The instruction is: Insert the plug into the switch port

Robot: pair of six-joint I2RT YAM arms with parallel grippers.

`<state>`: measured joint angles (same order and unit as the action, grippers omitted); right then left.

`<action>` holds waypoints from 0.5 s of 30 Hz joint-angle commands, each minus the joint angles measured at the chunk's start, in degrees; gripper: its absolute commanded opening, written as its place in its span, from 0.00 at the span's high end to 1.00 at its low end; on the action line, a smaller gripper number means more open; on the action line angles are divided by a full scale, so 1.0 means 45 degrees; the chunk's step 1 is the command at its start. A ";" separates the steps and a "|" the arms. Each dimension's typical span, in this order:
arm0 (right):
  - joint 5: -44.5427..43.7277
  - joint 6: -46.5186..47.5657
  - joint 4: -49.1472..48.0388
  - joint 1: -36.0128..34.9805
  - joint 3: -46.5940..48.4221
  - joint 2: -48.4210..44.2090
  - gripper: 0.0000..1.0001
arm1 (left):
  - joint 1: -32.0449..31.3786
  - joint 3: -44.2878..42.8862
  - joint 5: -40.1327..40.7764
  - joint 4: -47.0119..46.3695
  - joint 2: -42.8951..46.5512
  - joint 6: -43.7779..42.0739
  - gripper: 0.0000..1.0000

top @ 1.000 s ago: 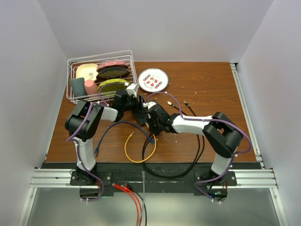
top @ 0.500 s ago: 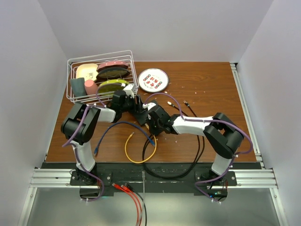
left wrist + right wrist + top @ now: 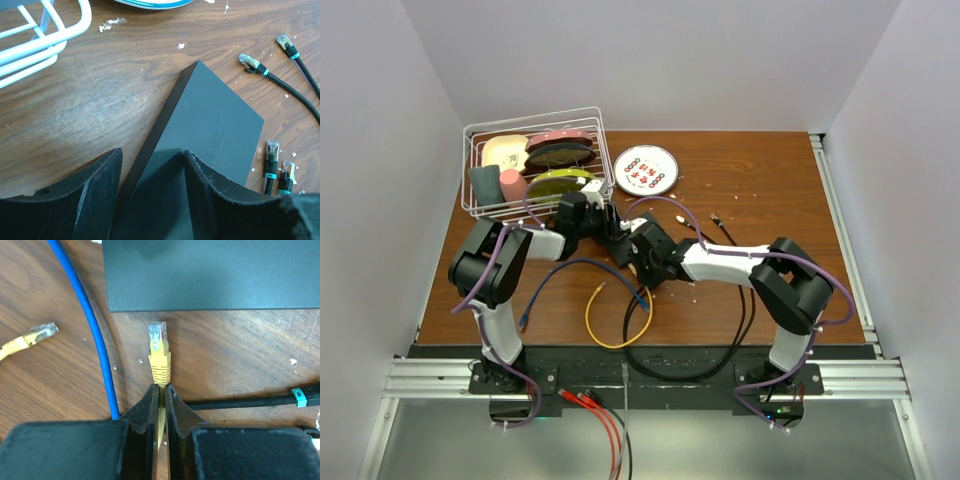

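The right gripper (image 3: pixel 161 390) is clamped tight on the yellow plug (image 3: pixel 157 340), holding it by its cable right behind the boot. The plug lies low over the wooden table (image 3: pixel 240 355). Its clear tip points at the near edge of the black switch box (image 3: pixel 210 275) and sits just short of it, not inserted. The switch port on that edge is hidden from view. The left gripper (image 3: pixel 152 156) stands wide, with one finger beside the box's long side and the other over its top face. A blue cable (image 3: pixel 95 340) runs just left of the plug.
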<state>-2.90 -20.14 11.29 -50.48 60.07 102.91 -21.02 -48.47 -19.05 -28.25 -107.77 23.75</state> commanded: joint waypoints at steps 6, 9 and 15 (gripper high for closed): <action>-0.0820 -0.0738 0.0948 -0.0130 0.0770 0.0509 1.00 | 0.0119 0.0302 0.0229 0.1141 -0.0212 -0.0551 0.44; -0.1035 -0.0972 0.0696 -0.0130 0.0791 0.0490 1.00 | 0.0119 0.0321 0.0210 0.1141 -0.0251 -0.0551 0.45; -0.1211 -0.1149 -0.0183 -0.0130 0.0654 0.0411 1.00 | 0.0119 0.0302 0.0210 0.1161 -0.0290 -0.0609 0.45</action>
<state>-6.04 -24.01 13.13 -50.96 62.08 104.01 -21.02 -48.47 -19.27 -28.21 -107.77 23.77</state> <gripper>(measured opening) 0.075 0.554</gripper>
